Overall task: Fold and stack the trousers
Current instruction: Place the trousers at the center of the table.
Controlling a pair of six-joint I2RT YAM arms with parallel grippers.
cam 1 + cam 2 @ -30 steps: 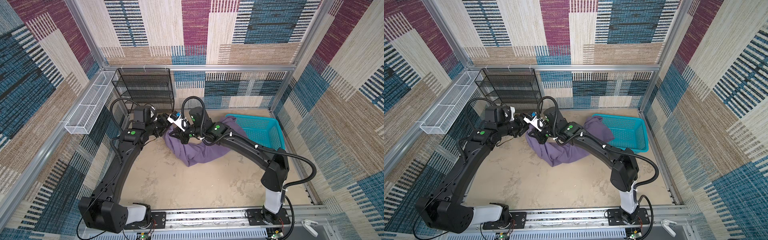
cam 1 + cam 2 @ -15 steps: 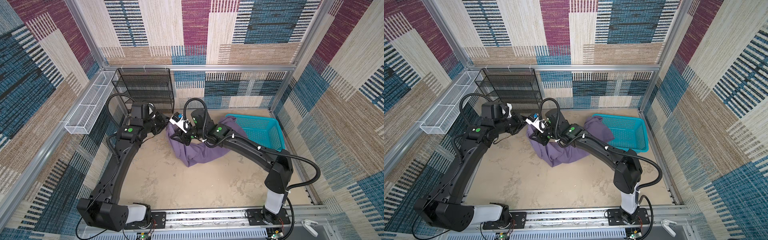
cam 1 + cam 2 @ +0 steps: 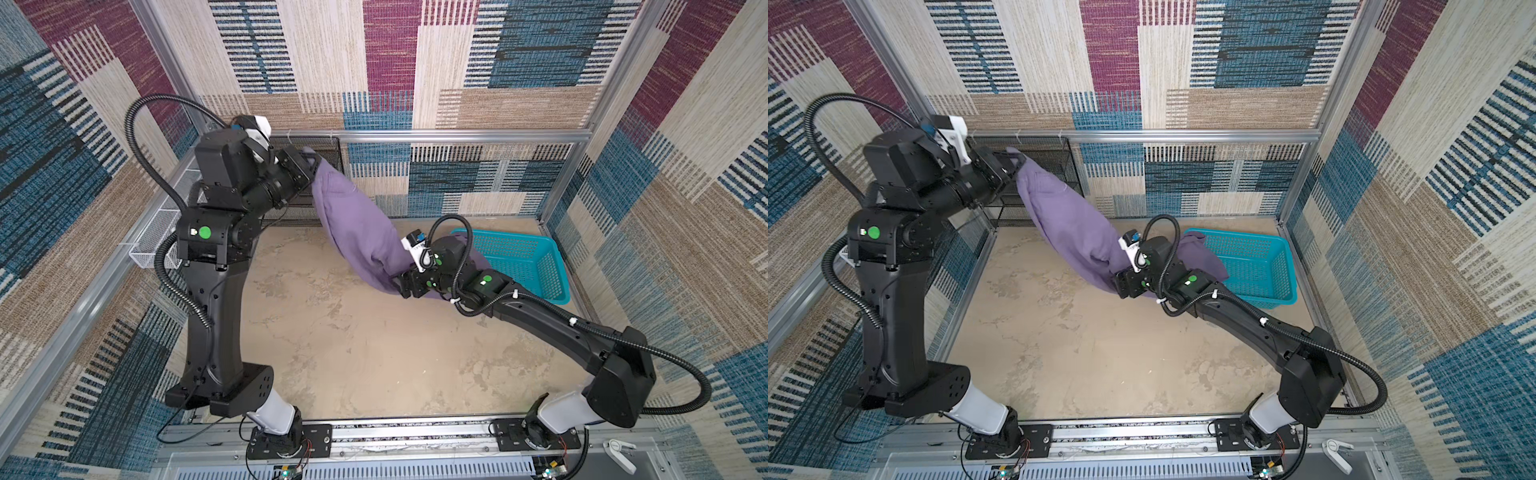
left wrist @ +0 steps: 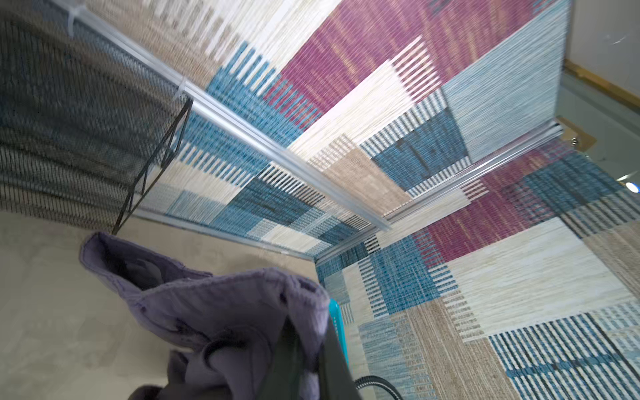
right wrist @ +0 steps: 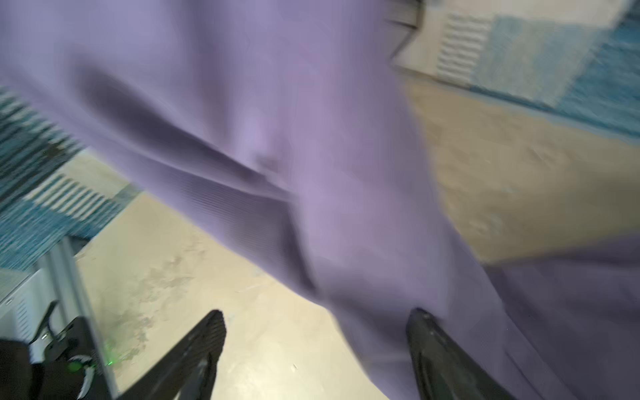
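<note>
Left pincer [image 3: 309, 165] clenched on the trousers [image 3: 357, 224] edge, held high; the rest hangs to the desk [image 3: 332, 340] by the teal basket [image 3: 523, 257]. Right pincer [image 5: 317, 313] released, jaws wide. Step looks like unbunching. Next likely needs the right to regrasp a second corner.

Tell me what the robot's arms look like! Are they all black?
Mostly! The left arm and right arm are chunky, smooth black shells. Each has a white sleeve at its base and a round green dot on one joint. A ribbed black hose loops beside each arm, and a small white camera sits at each wrist. The right end effector has two black fingers.
</note>
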